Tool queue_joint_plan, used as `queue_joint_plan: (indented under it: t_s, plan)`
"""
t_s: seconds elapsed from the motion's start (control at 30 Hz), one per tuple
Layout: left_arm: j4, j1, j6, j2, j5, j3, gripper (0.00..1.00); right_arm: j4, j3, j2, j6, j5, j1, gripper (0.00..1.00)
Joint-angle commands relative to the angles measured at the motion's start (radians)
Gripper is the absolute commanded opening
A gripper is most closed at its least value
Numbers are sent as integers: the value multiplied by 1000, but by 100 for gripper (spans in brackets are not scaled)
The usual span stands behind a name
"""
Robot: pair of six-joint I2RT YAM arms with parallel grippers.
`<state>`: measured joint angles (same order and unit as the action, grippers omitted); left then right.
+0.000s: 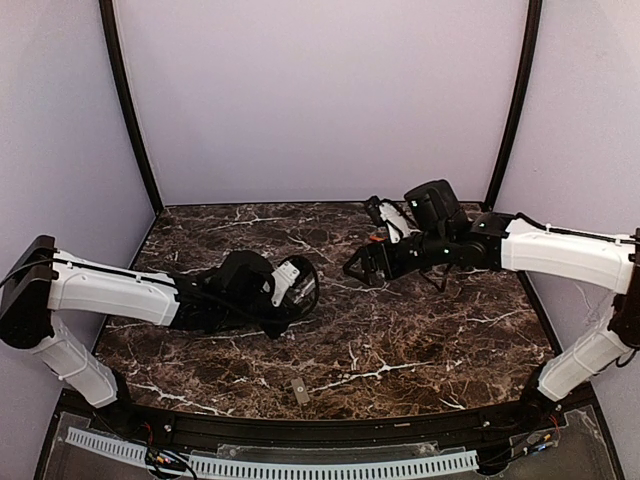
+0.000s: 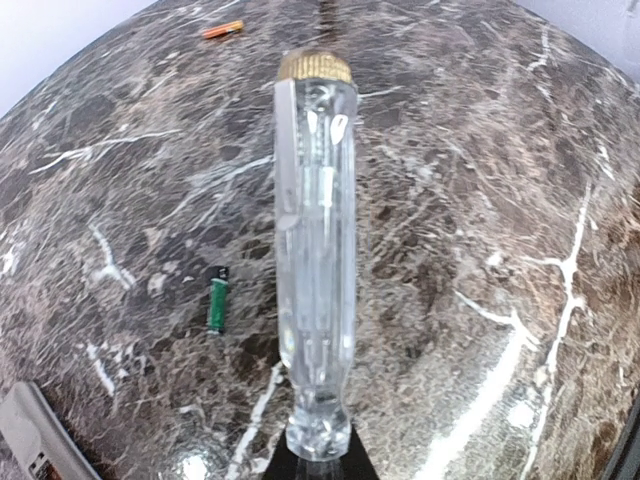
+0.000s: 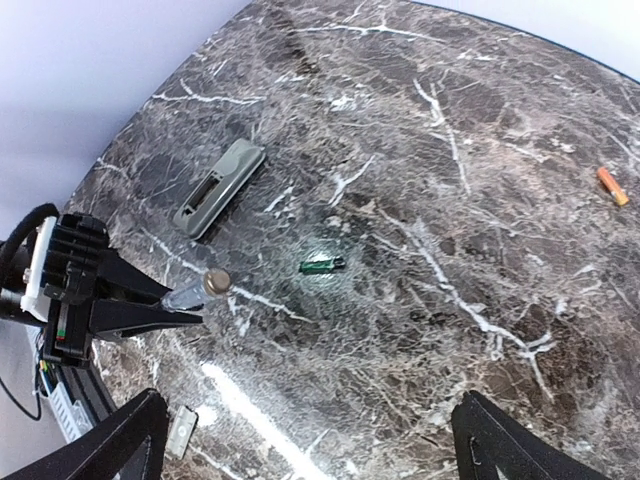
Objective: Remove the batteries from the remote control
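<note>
The remote control (image 3: 220, 185) lies grey back up on the marble, its battery bay open; one corner of it shows in the left wrist view (image 2: 35, 440). A green and black battery (image 3: 322, 265) lies loose on the table to its right and also shows in the left wrist view (image 2: 216, 303). An orange battery (image 3: 612, 186) lies far off, at the top of the left wrist view (image 2: 222, 29). My left gripper (image 3: 150, 305) is shut on a clear-handled tool (image 2: 315, 240) with a brass cap, held above the table. My right gripper (image 3: 310, 400) is open, empty and well above the table.
A small flat grey cover piece (image 1: 299, 392) lies near the table's front edge and also shows in the right wrist view (image 3: 182, 430). Both arms reach over the middle of the dark marble table (image 1: 450, 340). Purple walls stand on three sides.
</note>
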<state>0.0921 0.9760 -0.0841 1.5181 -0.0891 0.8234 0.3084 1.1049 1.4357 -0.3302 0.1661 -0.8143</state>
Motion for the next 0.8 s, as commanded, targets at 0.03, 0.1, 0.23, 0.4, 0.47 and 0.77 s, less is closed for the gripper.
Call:
queue_joint_plan:
  t_s: [0.03,0.1,0.23,0.4,0.47,0.77]
  plan:
    - [-98,-29,-145,16,-202,9,0,23,34,-34,-22,-147,21,99]
    - [-130,-48,-181,47,-203,19,0,24,26,-42,-29,-161,23,99]
    - [-175,-72,-232,98,-199,46,0,23,6,-50,-40,-162,24,99]
    - [-250,-96,-286,180,-198,99,0,23,-15,-55,-45,-163,25,99]
    - [-274,-102,-305,207,-189,121,0,23,-20,-58,-45,-163,25,99]
    - [-291,-108,-345,270,-162,161,1,22,-35,-61,-38,-163,26,99]
